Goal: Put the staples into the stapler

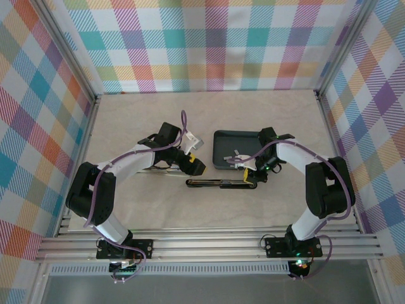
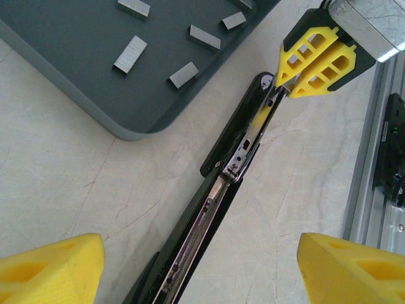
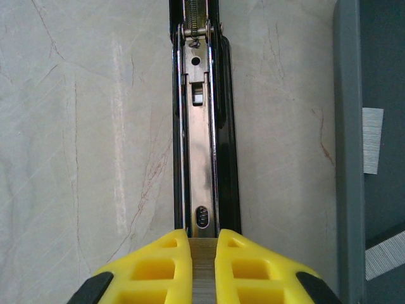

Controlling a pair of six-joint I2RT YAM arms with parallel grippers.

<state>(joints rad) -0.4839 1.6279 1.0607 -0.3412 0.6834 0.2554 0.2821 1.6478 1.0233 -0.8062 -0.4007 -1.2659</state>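
While right jaws pinch staples (image 3: 202,278) above open stapler (image 3: 201,158), left jaws apart

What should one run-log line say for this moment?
left gripper: open, over stapler | right gripper: shut on staple strip, at magazine end | stapler: lying open, magazine exposed

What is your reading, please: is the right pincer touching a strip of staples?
Touching. The right wrist view shows the right pincer shut on a grey staple strip, its yellow fingers pressed against both sides, by the open stapler.
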